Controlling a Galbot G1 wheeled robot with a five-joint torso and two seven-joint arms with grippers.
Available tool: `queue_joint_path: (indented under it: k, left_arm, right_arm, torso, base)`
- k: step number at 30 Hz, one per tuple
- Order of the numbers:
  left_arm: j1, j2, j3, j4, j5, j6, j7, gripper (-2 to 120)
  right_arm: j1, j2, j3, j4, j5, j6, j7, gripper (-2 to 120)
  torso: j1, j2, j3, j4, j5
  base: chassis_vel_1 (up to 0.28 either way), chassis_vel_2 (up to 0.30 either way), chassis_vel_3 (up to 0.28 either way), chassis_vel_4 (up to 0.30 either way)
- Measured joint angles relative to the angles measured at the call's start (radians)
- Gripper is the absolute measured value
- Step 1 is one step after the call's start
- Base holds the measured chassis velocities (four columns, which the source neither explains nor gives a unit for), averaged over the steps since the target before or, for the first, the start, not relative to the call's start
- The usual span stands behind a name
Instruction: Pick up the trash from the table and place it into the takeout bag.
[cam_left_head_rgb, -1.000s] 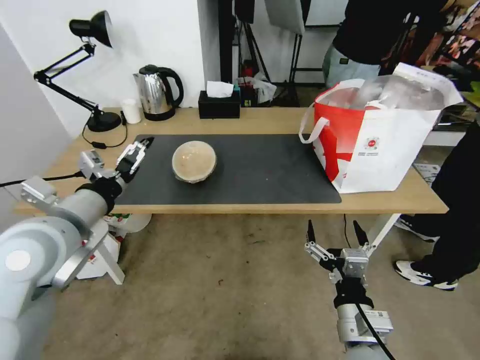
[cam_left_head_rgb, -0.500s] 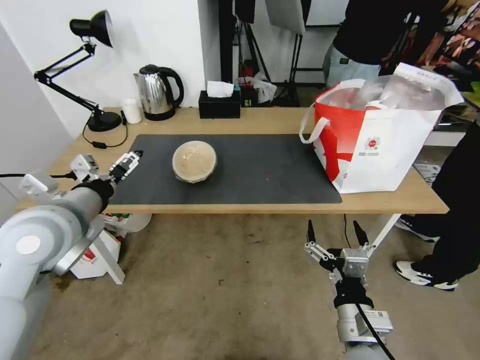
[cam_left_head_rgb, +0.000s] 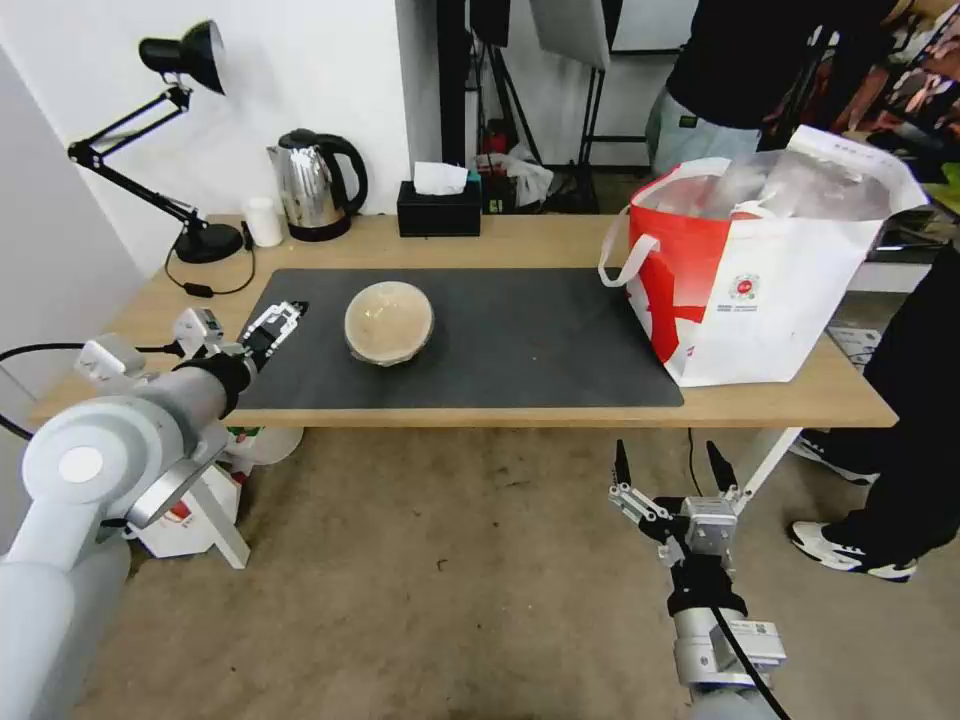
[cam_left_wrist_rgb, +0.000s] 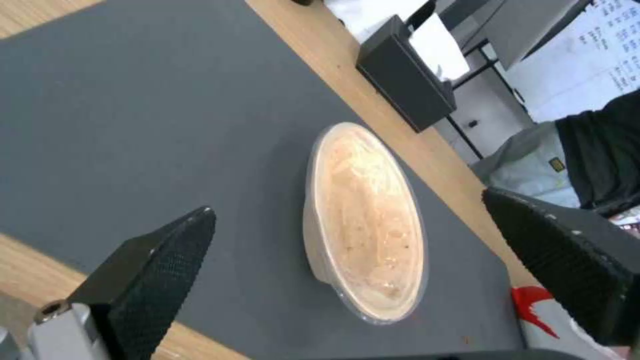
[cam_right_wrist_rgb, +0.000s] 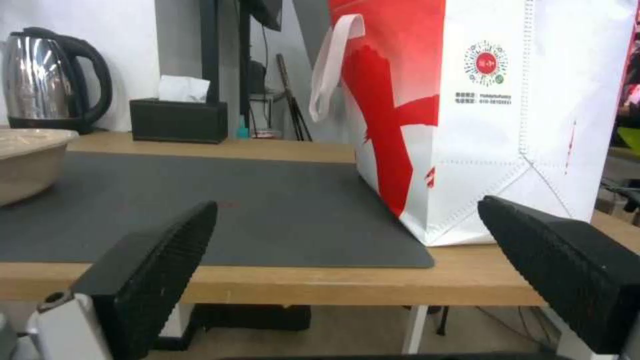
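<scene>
A beige paper bowl (cam_left_head_rgb: 389, 321) of trash sits on the dark grey mat of the table (cam_left_head_rgb: 520, 405), left of centre; the left wrist view shows the bowl (cam_left_wrist_rgb: 365, 220) with its clear lid. My left gripper (cam_left_head_rgb: 272, 325) hovers open over the mat's left edge, a short way left of the bowl and pointing at it. The takeout bag (cam_left_head_rgb: 760, 270), white with a red side panel and foil lining, stands at the table's right end, also the bag (cam_right_wrist_rgb: 487, 110) in the right wrist view. My right gripper (cam_left_head_rgb: 668, 466) is held open in front of the table's front edge, a little higher than the table top.
At the back of the table stand a black desk lamp (cam_left_head_rgb: 185, 150), a small white cup (cam_left_head_rgb: 263, 221), a steel kettle (cam_left_head_rgb: 315, 185) and a black tissue box (cam_left_head_rgb: 438, 205). A person stands behind the bag, another by the table's right end.
My left gripper dipped toward the front left edge, then came back right and forward over the mat's edge. The bowl, the bag and the right arm have not moved.
</scene>
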Motion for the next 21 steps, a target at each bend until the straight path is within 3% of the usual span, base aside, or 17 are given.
queue_joint_path:
  k: [21]
  left_arm:
    - [-0.072,-0.036,0.068,0.100,-0.003,0.012,0.008,100]
  right_arm:
    - [0.000,0.000,0.000,0.000,0.000,0.000,0.000,100]
  torso:
    - [0.000,0.000,0.000,0.0000,0.0000]
  base:
    - [0.000,0.000,0.000,0.000]
